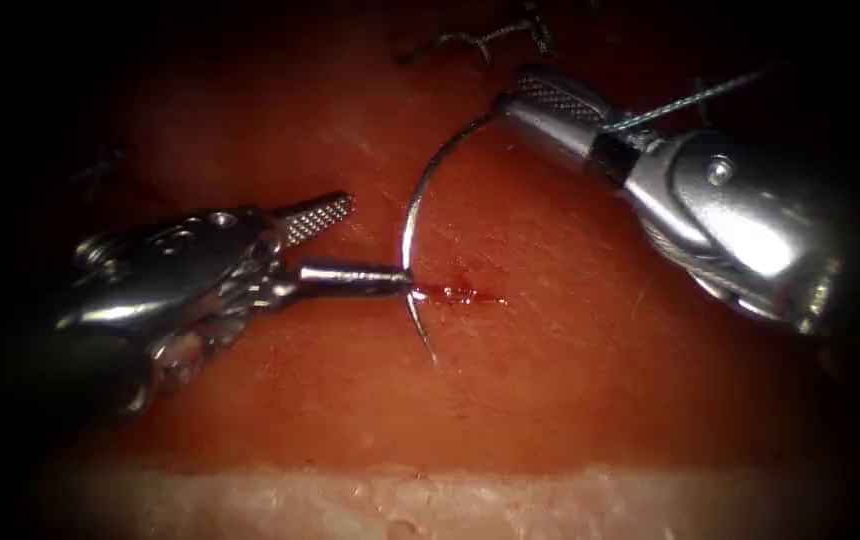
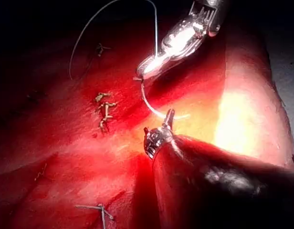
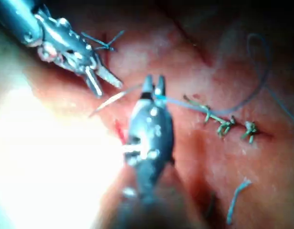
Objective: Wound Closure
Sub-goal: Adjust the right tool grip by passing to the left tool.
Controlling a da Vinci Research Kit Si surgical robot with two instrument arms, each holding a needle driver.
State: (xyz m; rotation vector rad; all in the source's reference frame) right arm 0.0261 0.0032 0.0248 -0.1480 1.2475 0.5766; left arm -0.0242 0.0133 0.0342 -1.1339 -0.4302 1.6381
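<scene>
We see the tissue [image 1: 570, 380] spread wide under both tools, its pale cut edge running along the near side in the endoscope view. The left wrist view shows the same tissue [image 2: 66, 157] with a lit flank, and the right wrist view shows it [image 3: 194, 157] too.

Next in size is the right arm's tool [image 1: 525, 100], coming in from the picture's right with its bulky wrist. Its jaws are pressed together on the needle [image 1: 412, 225] at the thread end of the curve. In its own wrist view the right tool [image 3: 154, 86] has its two tips close together, and the left wrist view shows the tool [image 2: 144, 71] with the needle [image 2: 152, 106] curving away from its tip.

The left arm's tool [image 1: 370, 245] lies on the left side of the cut. Its jaws are spread (one toothed jaw points up and to the right, the other reaches level toward the needle). The lower jaw's tip lies against the needle near mid-curve; the jaws hold nothing. We see it also in the right wrist view [image 3: 103, 81] and in the left wrist view [image 2: 165, 123].

The needle arcs down from the right tool to the cut [image 1: 455, 295], where red fluid [image 1: 470, 296] marks the line. Its pointed end lies just below the cut; whether the needle is in the tissue we cannot tell.

The thread [image 1: 695, 98] leaves the right tool up and to the right. In the left wrist view the thread [image 2: 89, 26] makes a wide loop above earlier stitches [image 2: 105, 112]. Cut ends of thread [image 1: 480, 38] lie at the far edge.
</scene>
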